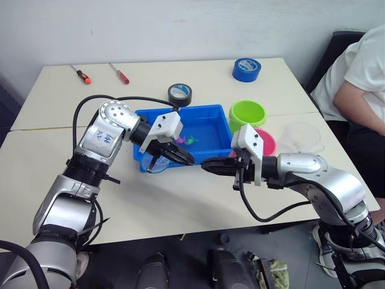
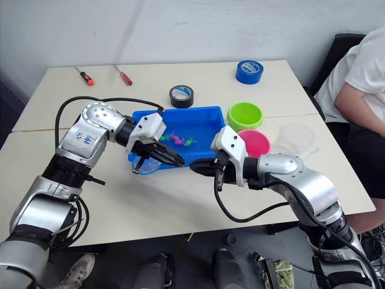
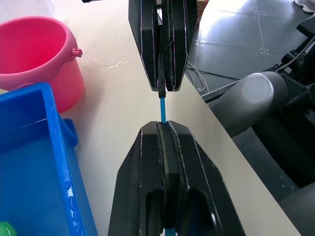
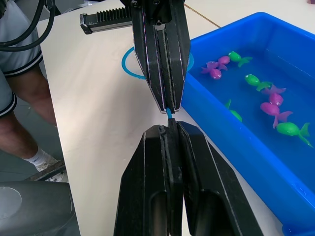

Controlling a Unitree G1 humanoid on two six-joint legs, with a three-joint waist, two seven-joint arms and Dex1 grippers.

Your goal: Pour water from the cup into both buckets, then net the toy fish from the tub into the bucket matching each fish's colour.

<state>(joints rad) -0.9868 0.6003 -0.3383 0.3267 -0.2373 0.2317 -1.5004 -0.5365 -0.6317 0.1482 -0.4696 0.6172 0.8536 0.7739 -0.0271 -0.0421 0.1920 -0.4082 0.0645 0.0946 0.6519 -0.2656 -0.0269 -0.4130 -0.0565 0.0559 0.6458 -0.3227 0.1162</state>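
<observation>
Both black ribbed claws, left claw (image 1: pixel 180 158) and right claw (image 1: pixel 212 166), clamp one thin blue net handle (image 4: pixel 170 113) beside the glossy rectangular blue tub (image 1: pixel 218 123).

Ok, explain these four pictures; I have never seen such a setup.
This is a humanoid robot with two arms, each ending in a black two-fingered gripper. Two pictures come from cameras in its head, looking down at a table; two come from wrist cameras, looking along the fingers. The left gripper and right gripper both clamp the thin blue handle of a small net. On the table: a blue tub holding pink and green toy fish, a green bucket, a pink bucket, a clear cup, tape rolls and screwdrivers. A person sits nearby.
</observation>
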